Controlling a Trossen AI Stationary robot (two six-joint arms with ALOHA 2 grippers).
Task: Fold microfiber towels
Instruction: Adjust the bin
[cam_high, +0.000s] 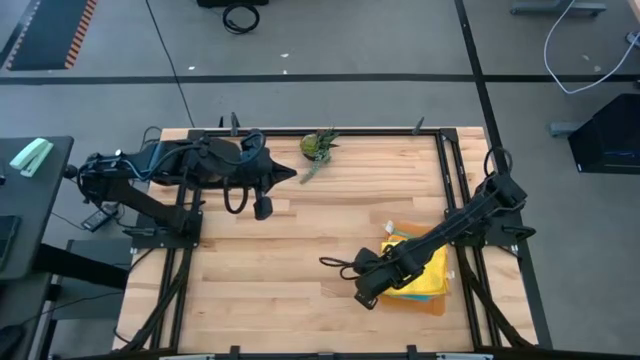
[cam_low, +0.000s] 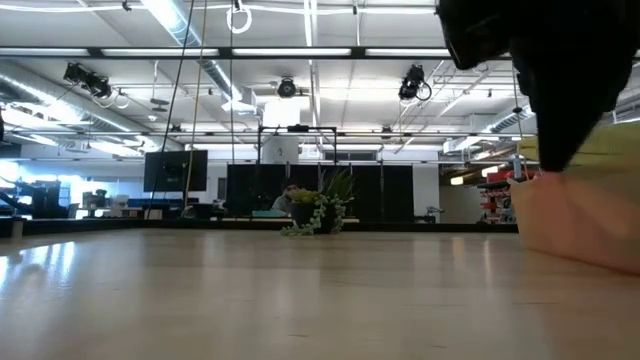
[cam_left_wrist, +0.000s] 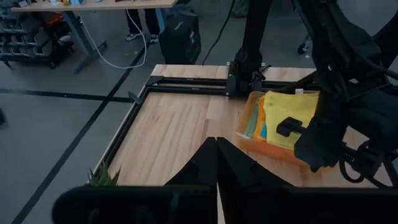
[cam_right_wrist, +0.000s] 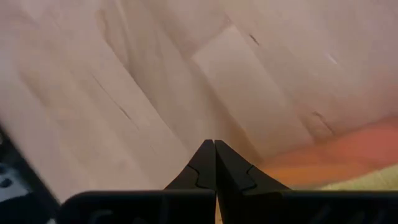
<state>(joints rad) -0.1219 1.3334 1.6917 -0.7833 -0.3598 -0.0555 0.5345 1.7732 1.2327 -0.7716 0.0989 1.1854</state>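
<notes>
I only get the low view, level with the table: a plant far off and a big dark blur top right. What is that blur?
Observer: The right arm; its right gripper is shut, low by the stack of towels.
Operator: Towels? I see just a pale block.
Observer: A yellow one tops the stack, which lies in an orange bin.
Operator: And the other arm?
Observer: The left gripper is shut too, at the table's far side near the plant.

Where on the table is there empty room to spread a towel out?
Bare wood runs between the plant and the towel stack. That stack's corner is crowded: the shut right gripper hangs beside it.
</notes>
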